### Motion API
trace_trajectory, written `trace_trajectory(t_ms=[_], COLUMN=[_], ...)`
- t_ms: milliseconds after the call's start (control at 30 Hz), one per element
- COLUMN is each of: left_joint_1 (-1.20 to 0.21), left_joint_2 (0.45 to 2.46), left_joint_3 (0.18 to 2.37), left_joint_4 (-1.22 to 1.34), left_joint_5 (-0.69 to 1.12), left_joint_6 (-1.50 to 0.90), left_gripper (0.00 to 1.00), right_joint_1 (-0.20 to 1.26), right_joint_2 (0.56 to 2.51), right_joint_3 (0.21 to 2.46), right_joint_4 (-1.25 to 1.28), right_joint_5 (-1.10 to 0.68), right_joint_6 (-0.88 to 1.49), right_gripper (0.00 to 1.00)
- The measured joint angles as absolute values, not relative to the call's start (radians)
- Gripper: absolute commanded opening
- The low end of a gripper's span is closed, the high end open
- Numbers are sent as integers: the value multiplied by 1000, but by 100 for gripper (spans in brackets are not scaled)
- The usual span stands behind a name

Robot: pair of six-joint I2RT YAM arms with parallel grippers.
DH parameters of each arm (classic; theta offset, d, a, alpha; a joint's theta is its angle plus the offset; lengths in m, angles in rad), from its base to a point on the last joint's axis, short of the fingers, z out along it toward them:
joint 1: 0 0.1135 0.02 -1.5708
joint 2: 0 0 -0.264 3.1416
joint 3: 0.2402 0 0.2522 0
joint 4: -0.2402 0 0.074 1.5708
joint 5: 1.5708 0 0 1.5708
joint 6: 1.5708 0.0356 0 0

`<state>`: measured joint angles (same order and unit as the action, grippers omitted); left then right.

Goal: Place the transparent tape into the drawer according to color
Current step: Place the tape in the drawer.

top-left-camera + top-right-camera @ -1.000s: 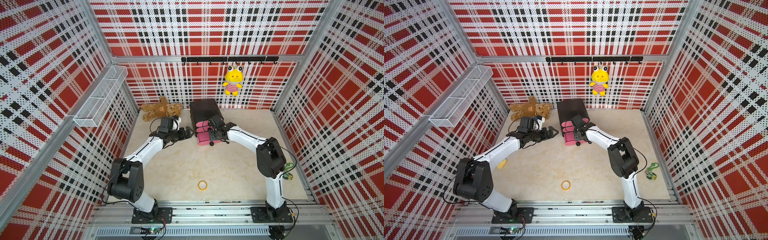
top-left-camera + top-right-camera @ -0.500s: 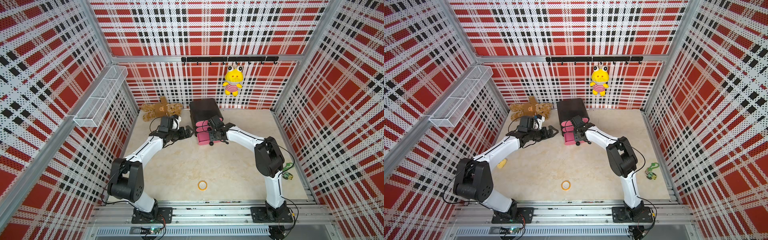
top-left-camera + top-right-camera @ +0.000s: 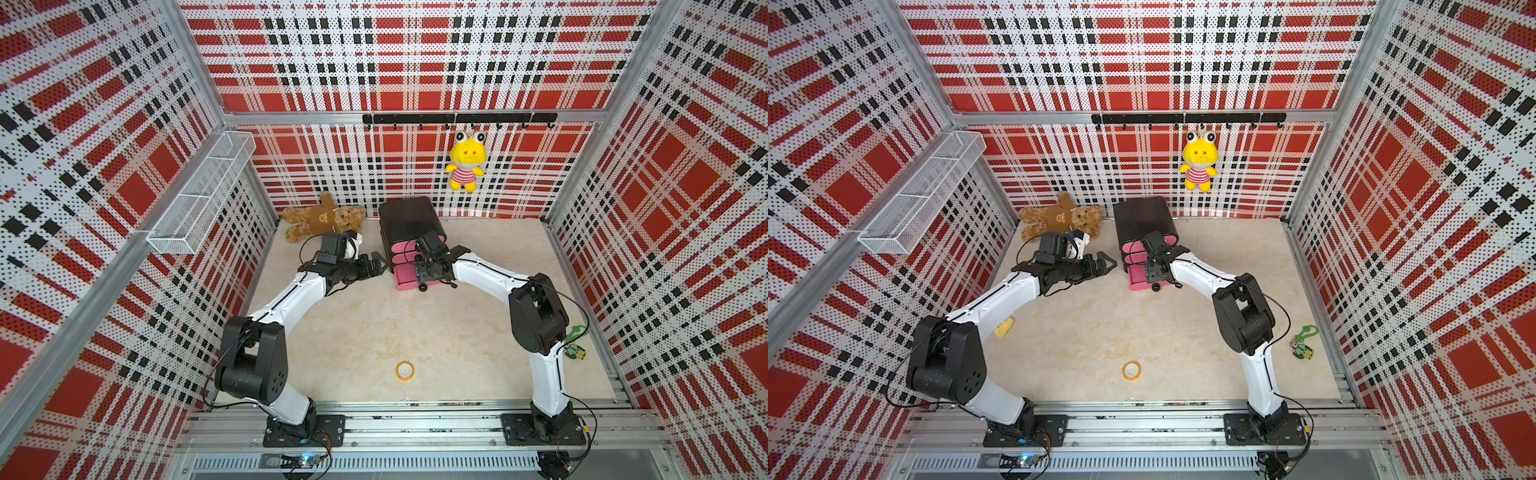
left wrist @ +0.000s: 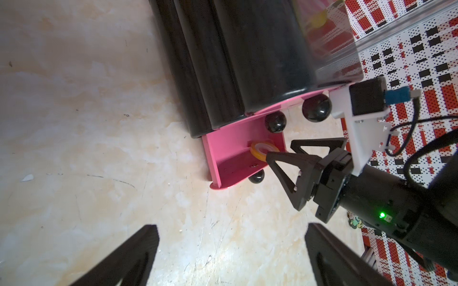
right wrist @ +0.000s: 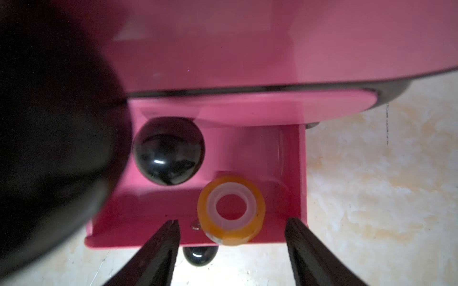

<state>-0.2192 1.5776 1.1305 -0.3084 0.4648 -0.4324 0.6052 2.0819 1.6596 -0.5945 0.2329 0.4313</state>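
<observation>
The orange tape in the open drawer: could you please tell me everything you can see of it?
The orange tape is a small ring: translucent orange film wound on a pale, frosted core, the pink floor showing through its hole. It sits in the open bottom drawer, hole up, slightly tilted, near the front wall. The right gripper flanks it, jaws open, a gap on each side.

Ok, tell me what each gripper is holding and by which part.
Nothing is held. The right gripper is open, its jaws clear of the orange tape ring lying in the pulled-out bottom drawer. The left gripper is open and empty.
</observation>
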Motion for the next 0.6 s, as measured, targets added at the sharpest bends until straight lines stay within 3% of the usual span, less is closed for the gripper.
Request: trace_trajectory(t_ms=[367, 600], left_joint_1=[-229, -306], left_joint_2=[1577, 1544], left_joint_3=[1138, 1134], left_joint_4=[-325, -357], left_joint_5=[455, 405], left_joint_6=[-430, -418], left_gripper=[99, 99], right_joint_1=[604, 604], right_joint_2=[2076, 1959], right_joint_3=[1629, 1493], right_joint_4=[-578, -587], right_joint_5=[225, 170], right_joint_6=[435, 440], right_gripper=[79, 80])
